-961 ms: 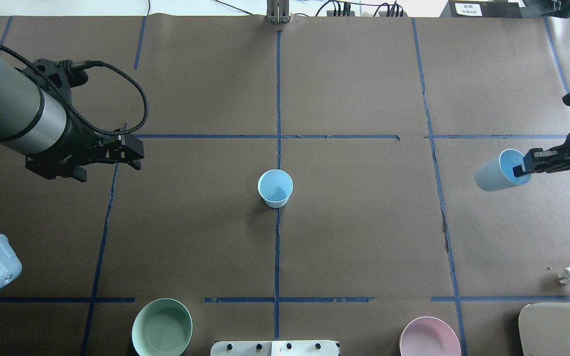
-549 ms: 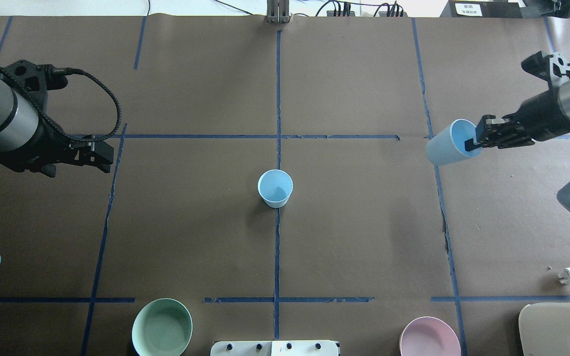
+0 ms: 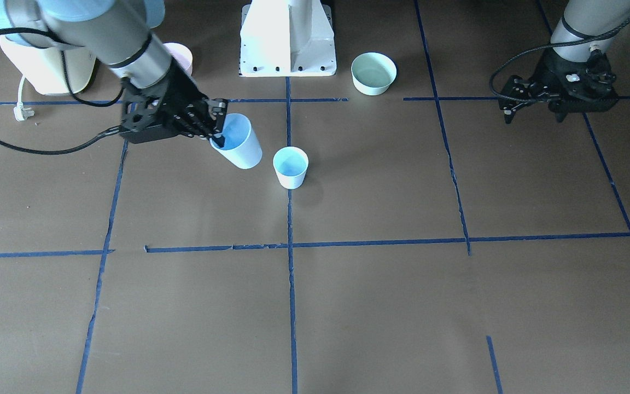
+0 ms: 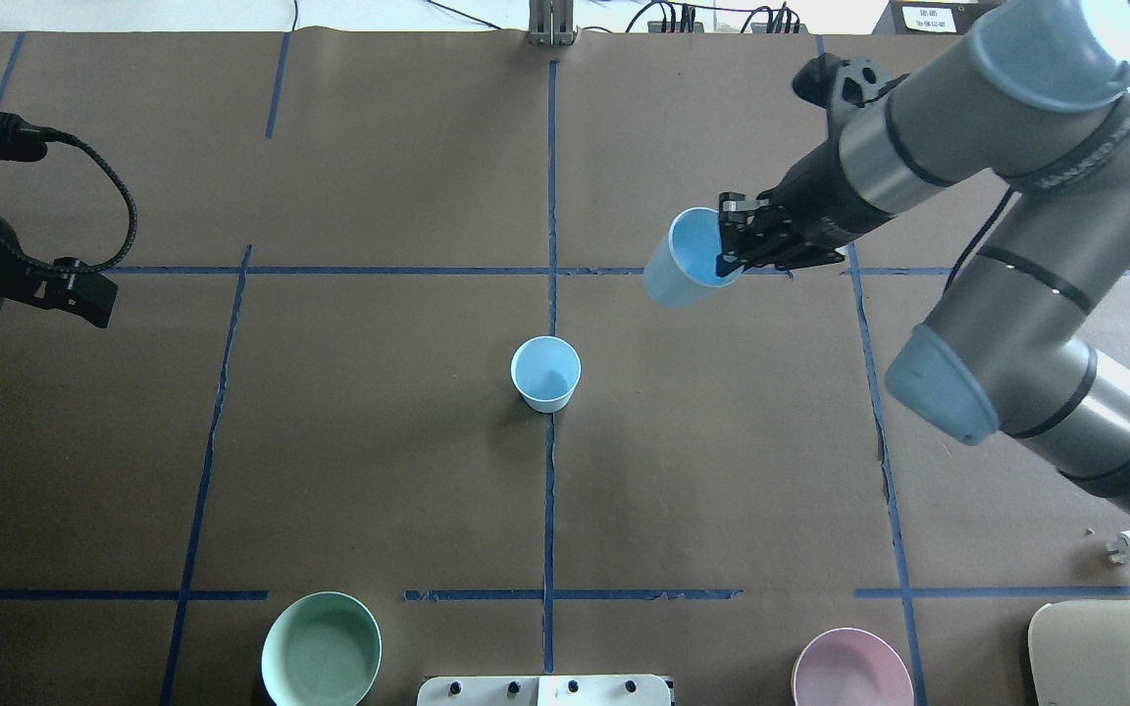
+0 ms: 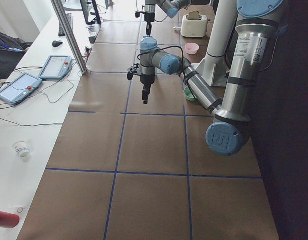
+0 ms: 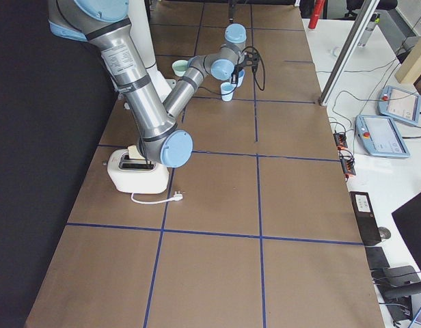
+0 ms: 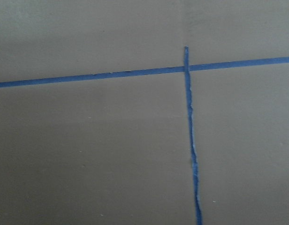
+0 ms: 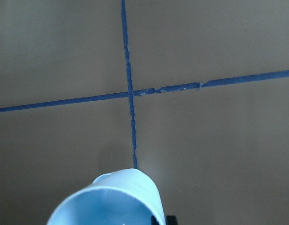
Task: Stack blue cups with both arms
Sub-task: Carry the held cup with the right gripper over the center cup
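From behind and above, looks forward and down over the table (image 4: 379, 471); from across, faces back steeply. From either end, looks along it, far off. From the wrists, stares down close, on the right past the held cup (image 8: 107, 201). Shares the standing cup (image 4: 545, 373) between overhead and front.

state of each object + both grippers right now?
Right gripper: shut on a cup's rim.
Left gripper: holding nothing; wide open.
Carried pale blue plastic cup: in the air, tilted, held by its rim.
Standing pale blue plastic cup: upright, empty, untouched.
Mint-green round bowl: upright, empty.
Pink round bowl: upright, empty.
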`<state>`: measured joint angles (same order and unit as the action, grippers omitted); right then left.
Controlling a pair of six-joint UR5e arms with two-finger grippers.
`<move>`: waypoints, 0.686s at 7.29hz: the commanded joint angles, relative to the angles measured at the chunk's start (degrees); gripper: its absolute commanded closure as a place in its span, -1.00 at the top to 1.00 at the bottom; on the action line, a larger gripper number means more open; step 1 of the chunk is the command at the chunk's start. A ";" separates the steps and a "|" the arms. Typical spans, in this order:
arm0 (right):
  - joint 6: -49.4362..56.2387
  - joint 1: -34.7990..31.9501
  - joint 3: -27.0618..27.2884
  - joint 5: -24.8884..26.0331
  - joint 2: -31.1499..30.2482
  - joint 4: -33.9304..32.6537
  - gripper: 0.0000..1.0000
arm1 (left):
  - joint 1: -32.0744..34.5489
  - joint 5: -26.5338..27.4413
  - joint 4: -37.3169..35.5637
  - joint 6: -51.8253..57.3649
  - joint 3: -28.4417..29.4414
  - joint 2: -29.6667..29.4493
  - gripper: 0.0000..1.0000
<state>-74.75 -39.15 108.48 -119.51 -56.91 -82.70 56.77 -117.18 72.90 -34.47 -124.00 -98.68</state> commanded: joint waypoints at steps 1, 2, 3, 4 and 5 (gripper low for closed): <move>-1.80 9.16 -1.59 11.12 4.16 -2.11 -1.00 | 4.91 -2.51 0.14 8.51 3.40 1.03 1.00; -1.80 9.96 -2.73 11.41 4.17 -2.11 -1.00 | 7.45 -4.62 0.14 12.54 4.63 1.73 1.00; -1.80 10.06 -3.53 11.41 4.17 -2.02 -1.00 | 8.96 -4.99 0.14 14.41 5.25 1.83 1.00; -1.80 9.97 -3.71 11.41 4.00 -2.11 -1.00 | 9.15 -4.99 0.14 14.52 5.35 1.83 1.00; -1.80 9.97 -3.80 11.84 4.17 -2.02 -0.99 | 9.15 -4.99 0.22 14.52 5.69 2.17 1.00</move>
<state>-76.54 -29.24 104.95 -108.08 -52.84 -84.77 65.55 -122.02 73.06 -20.41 -118.75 -96.82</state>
